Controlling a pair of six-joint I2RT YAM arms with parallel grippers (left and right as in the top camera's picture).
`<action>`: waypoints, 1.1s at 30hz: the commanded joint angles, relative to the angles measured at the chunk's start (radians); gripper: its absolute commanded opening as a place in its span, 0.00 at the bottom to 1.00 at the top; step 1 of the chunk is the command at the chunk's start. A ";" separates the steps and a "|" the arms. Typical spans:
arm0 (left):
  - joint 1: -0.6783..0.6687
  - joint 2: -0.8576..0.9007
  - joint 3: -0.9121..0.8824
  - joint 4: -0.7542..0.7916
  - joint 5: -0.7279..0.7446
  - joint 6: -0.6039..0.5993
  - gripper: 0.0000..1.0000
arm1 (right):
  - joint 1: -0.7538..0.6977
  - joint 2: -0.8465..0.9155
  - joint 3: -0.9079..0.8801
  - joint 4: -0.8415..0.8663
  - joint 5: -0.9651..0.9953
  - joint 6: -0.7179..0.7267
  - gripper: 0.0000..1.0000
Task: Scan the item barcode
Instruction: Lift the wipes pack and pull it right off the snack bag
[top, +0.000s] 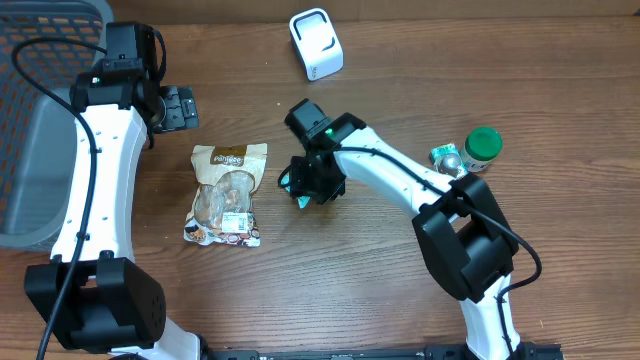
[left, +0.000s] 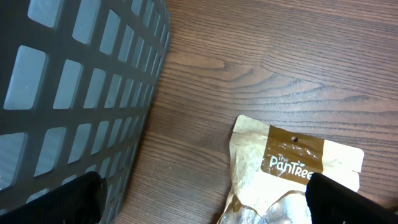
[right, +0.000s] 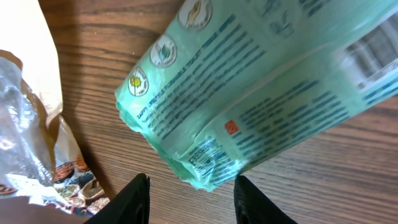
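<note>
Right fingers (right: 134, 202), bottom edge of right wrist view: two dark tips set partway apart, gripping nothing. Just beyond the tips, green pack (right: 261, 87): lying slantwise on the wooden surface (top: 380, 290), printed side up, one corner reaching down toward the gap between the tips. Contact with either tip not discernible. Barcode (right: 373, 46) at the pack's upper right end, blurred. At left of the same view, edge of a clear-fronted pouch (top: 228, 193), near the pack but apart from it.

Left fingers (left: 68, 199), lower corners of left wrist view: spread wide, holding nothing, hovering above the pouch's brown header end and beside the wall of a grey basket (left: 74, 81).

Overhead view: right arm reaching to mid-surface, its head covering most of the pack, only slivers of green showing at its left side, just right of the pouch. White scanner (top: 316, 43) near the far edge, well apart from the pack. Green-capped bottle (top: 483, 145) at right, beside the right arm. Basket at far left, left arm alongside it.
</note>
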 joint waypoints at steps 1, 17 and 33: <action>0.009 -0.012 0.021 0.002 0.001 0.015 1.00 | 0.024 0.006 0.013 0.011 0.108 0.049 0.41; 0.009 -0.012 0.021 0.002 0.001 0.015 1.00 | 0.015 -0.007 0.121 0.017 0.033 0.041 0.25; 0.009 -0.012 0.021 0.002 0.001 0.015 1.00 | 0.015 0.077 0.083 0.314 0.230 0.042 0.04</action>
